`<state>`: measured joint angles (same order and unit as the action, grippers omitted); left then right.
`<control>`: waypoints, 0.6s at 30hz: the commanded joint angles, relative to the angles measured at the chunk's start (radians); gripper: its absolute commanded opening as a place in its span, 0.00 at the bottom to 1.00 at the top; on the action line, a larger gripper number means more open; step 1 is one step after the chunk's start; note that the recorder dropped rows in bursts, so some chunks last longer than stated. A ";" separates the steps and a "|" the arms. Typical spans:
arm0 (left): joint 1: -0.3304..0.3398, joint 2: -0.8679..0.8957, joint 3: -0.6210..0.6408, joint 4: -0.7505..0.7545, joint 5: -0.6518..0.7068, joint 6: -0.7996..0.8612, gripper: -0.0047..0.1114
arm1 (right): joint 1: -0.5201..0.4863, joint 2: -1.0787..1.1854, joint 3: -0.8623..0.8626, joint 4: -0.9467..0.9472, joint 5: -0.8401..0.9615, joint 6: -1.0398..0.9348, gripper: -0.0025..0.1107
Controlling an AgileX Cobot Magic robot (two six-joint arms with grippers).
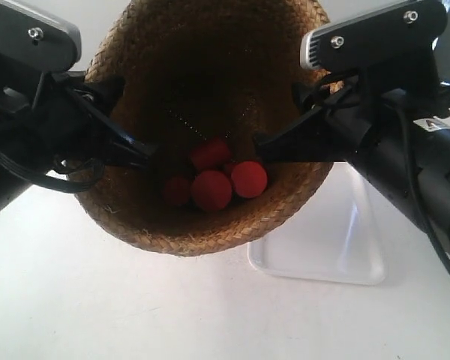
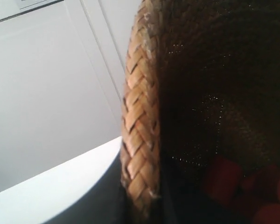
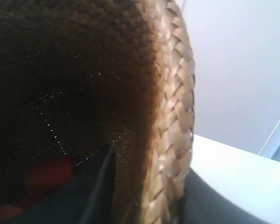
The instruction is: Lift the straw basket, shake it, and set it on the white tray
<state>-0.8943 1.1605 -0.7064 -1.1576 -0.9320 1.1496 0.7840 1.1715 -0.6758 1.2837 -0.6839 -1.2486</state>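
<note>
The straw basket [image 1: 210, 67] hangs in the air, tipped so its mouth faces the exterior camera. Several red cylinders [image 1: 211, 189] lie inside against its lower wall. The gripper [image 1: 139, 150] of the arm at the exterior view's left and the gripper [image 1: 274, 146] of the arm at the exterior view's right each pinch the braided rim from opposite sides. In the left wrist view my left gripper [image 2: 142, 205] straddles the rim [image 2: 140, 116], shut on it. My right gripper [image 3: 151, 200] clamps the rim [image 3: 172, 102] likewise. The white tray [image 1: 345, 255] lies on the table, partly behind the basket.
A white tabletop [image 1: 97, 300] spreads below the basket. Red cylinders show dimly inside the basket in both wrist views [image 2: 224, 177] [image 3: 46, 175]. A pale wall panel [image 2: 46, 93] stands behind.
</note>
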 commanded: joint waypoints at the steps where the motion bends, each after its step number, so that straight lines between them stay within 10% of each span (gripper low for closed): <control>1: -0.155 -0.099 -0.006 -0.161 -0.079 0.272 0.04 | 0.104 -0.165 -0.020 0.244 0.002 -0.282 0.02; 5: -0.517 -0.202 0.009 -0.171 -0.289 0.394 0.04 | 0.294 -0.376 -0.010 0.318 0.005 -0.402 0.02; 7: -0.589 -0.188 0.020 -0.114 -0.289 0.395 0.04 | 0.322 -0.376 0.017 0.201 -0.042 -0.306 0.02; 13: -0.054 0.037 0.014 0.038 -0.181 0.121 0.04 | 0.133 0.038 0.041 -0.139 -0.398 0.076 0.02; 18: -0.051 -0.025 0.007 -0.079 -0.068 0.174 0.04 | 0.158 0.027 0.024 -0.090 -0.313 0.056 0.02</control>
<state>-0.9429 1.1785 -0.6963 -1.2575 -1.0253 1.2755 0.9434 1.2308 -0.6286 1.2647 -0.9458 -1.1858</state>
